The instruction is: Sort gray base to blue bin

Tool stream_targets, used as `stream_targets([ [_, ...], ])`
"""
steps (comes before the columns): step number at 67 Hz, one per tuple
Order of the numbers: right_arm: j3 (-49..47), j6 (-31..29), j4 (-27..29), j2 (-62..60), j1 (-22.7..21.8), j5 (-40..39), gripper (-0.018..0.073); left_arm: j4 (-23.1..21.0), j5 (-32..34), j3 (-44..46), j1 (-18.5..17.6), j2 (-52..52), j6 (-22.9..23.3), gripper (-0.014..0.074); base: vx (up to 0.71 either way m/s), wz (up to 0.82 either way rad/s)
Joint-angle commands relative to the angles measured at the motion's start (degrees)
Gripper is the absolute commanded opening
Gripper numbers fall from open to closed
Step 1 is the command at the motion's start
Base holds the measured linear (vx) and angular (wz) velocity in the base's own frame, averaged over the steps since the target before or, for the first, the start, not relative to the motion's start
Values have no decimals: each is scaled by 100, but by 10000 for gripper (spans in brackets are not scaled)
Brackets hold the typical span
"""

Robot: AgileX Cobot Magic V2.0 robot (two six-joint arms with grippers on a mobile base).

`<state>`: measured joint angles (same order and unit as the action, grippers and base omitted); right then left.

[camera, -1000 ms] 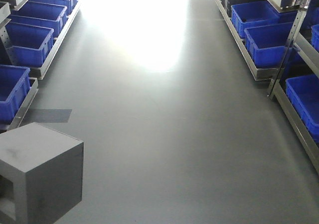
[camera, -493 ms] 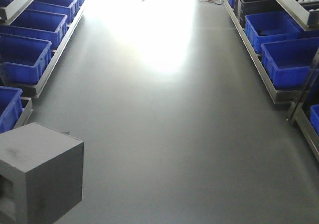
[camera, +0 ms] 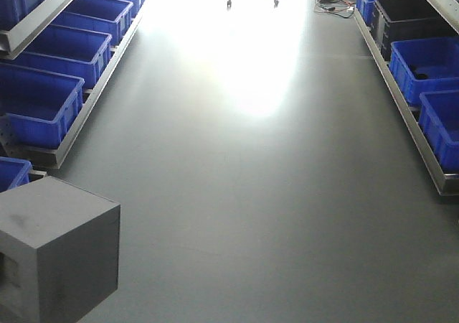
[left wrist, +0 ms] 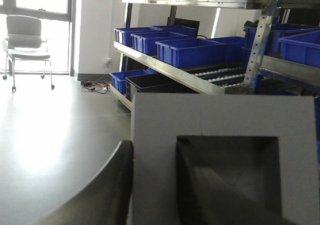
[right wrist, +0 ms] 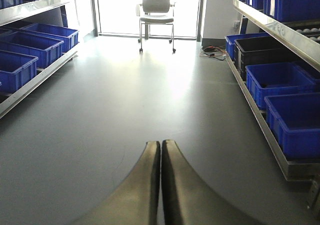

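The gray base point(camera: 61, 251) hangs low at the left of the front view, a matte gray cube held above the floor. In the left wrist view the gray base point(left wrist: 225, 115) fills the lower right of the frame, its square recess facing the camera. My left gripper point(left wrist: 154, 152) is shut on one wall of it, with one finger point(left wrist: 117, 185) outside and the other inside the recess. My right gripper point(right wrist: 161, 145) is shut with nothing in it, over bare floor. Several blue bins line both sides; the nearest is a blue bin point(camera: 39, 108) on the left rack.
Low metal racks run along both sides of a gray aisle floor point(camera: 244, 194). On the right are blue tubs point(camera: 430, 61) and a black tub point(camera: 412, 18). A wheeled office chair point(right wrist: 156, 10) and floor cables point(right wrist: 212, 52) lie at the bright far end.
The whole view has travelled forward along the aisle: the left bins slid down the frame and the right rack drifted out to the right. The gray base keeps its place in the frame.
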<state>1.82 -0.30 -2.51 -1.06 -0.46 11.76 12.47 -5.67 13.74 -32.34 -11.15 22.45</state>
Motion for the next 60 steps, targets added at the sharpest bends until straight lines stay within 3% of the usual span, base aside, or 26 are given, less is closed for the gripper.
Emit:
stream_targets([
  [1, 29, -39, -49, -43, 18, -461, -5, -25, 634, 179, -30, -41, 39, -7, 49, 9],
  [32, 29, -39, -49, -43, 11, -451, -5, -25, 632, 179, -30, -41, 39, -7, 45, 18],
  [60, 29, -39, -49, -43, 16, -452, -5, -25, 632, 179, -30, -41, 39, -7, 36, 81],
])
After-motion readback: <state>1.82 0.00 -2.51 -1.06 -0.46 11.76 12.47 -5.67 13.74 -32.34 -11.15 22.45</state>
